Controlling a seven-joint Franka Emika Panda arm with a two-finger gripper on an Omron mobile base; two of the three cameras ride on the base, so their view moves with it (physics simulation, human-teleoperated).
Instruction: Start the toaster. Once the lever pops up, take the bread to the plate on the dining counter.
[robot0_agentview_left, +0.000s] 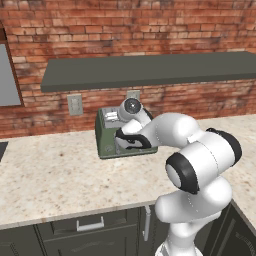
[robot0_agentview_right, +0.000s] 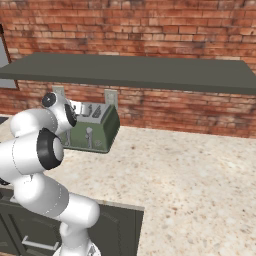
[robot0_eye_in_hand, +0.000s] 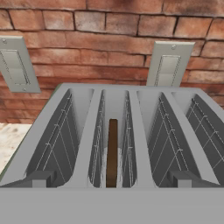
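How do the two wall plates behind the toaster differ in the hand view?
The left wall plate sits nearer the picture's edge and its top is slightly higher than the right wall plate's. The left one leans one way, the right one the other. The right one stands above the toaster's right slots; the left one stands off its left corner. Both are pale grey rectangles on the brick wall.

No readable text, label or number shows on anything.
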